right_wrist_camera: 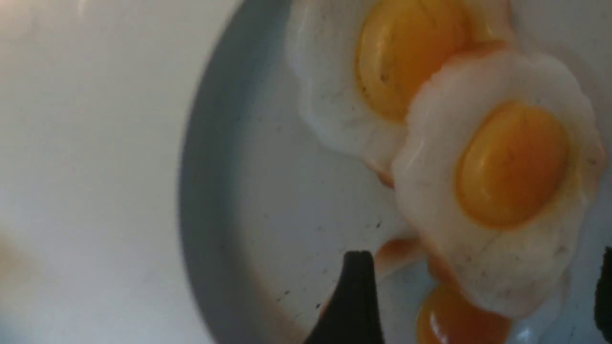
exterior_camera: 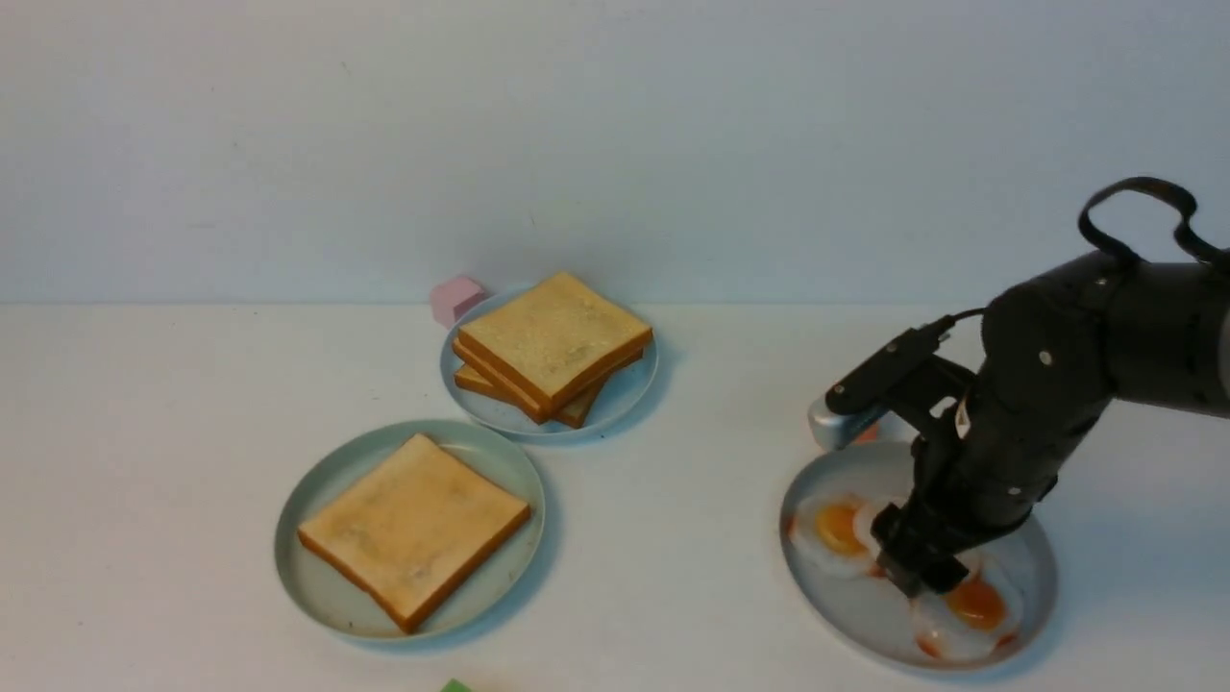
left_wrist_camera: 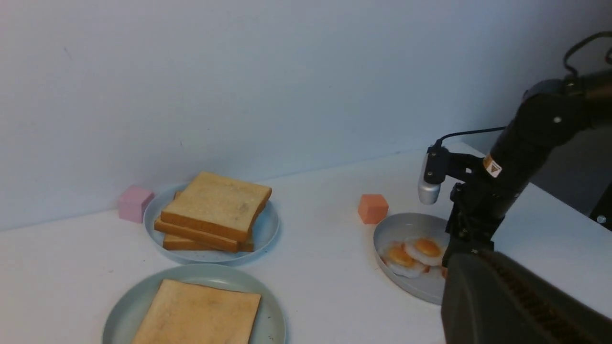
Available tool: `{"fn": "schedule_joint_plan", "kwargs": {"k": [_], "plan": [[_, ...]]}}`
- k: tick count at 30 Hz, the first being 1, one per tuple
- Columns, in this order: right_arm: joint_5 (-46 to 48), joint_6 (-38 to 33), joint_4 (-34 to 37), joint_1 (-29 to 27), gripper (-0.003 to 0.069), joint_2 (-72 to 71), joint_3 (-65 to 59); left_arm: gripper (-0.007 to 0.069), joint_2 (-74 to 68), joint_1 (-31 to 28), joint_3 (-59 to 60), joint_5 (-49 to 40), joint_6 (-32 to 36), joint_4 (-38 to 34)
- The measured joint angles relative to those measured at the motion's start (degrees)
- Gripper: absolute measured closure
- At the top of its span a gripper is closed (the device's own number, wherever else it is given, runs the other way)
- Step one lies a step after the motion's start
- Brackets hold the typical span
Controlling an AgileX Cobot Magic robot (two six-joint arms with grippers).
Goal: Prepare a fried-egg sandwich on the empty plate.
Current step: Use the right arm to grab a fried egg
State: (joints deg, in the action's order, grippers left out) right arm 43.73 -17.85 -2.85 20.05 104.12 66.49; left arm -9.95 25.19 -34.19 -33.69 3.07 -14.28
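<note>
The left gripper (left_wrist_camera: 516, 306) shows only as a dark bulk in its wrist view, and its spread cannot be told. At the table's 7 o'clock, the mint-green plate (exterior_camera: 322, 596) holds one toast slice (exterior_camera: 413, 524). At 12 o'clock is a toast stack (exterior_camera: 553, 341), with a pink cube (exterior_camera: 456, 298) at its 10. At 4 o'clock the right gripper (exterior_camera: 918, 572), fingers (right_wrist_camera: 356, 296) wide, straddles a fried egg (right_wrist_camera: 497, 191) on the larger grey-blue plate (exterior_camera: 865, 615).

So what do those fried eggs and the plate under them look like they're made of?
The fried eggs look like moulded plastic or rubber replicas: the yolks are smooth and glossy, and the whites are uniform with neat scalloped edges. The grey-blue plate looks like matte plastic or melamine, with a dull surface and small dark specks. Ceramic can't be ruled out.
</note>
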Motion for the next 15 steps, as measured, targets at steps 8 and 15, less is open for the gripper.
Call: {"fn": "schedule_joint_plan", "kwargs": {"k": [8, 15], "plan": [[-1.11, -4.63, 0.98, -1.58, 0.0021, 5.29, 2.84, 0.0638, -0.09, 0.0, 0.0, -2.29, 0.0, 0.0], [-2.14, -5.1, 0.71, -1.7, 0.004, 6.92, 3.3, 0.0638, -0.09, 0.0, 0.0, -3.64, 0.0, 0.0]]}}
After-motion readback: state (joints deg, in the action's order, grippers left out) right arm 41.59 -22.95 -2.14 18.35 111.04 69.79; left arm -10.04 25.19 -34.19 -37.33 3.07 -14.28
